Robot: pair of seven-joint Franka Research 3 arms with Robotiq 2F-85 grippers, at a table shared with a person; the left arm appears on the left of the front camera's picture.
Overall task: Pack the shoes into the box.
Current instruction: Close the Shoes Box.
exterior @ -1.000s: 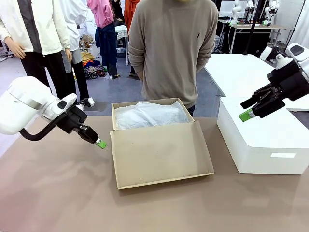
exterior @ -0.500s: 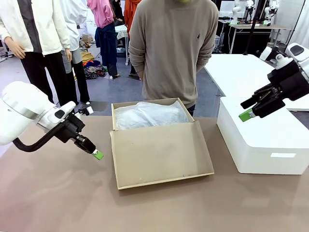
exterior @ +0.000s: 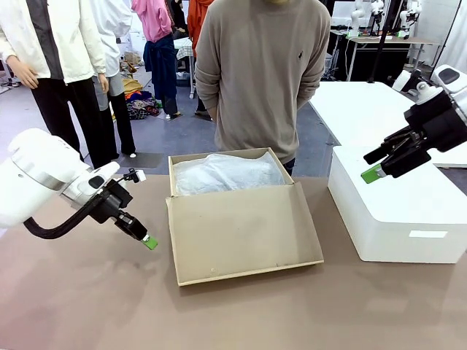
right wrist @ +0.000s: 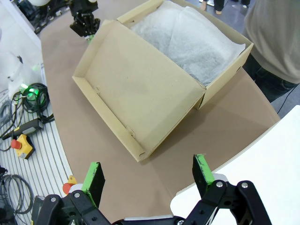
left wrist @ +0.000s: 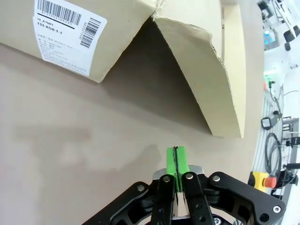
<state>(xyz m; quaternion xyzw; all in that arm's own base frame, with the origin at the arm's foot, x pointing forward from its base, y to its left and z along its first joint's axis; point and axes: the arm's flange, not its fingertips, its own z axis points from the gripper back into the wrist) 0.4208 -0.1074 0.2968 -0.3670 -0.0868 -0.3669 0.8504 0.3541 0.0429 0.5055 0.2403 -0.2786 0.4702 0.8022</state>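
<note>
1. Box (exterior: 233, 211) sits open at the surface's (exterior: 87, 306) far edge, we see.
2. Our left end effector (exterior: 149, 242), pads together, hovers beside it.
3. Our right end effector (exterior: 373, 173) is spread apart, empty.

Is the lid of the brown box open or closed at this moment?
Open. The box has its lid folded out toward the robot, lying on the table, so the white tissue paper inside shows.

Brown cardboard box (exterior: 241, 226) lies open mid-table (white tissue inside), flap down.
</note>
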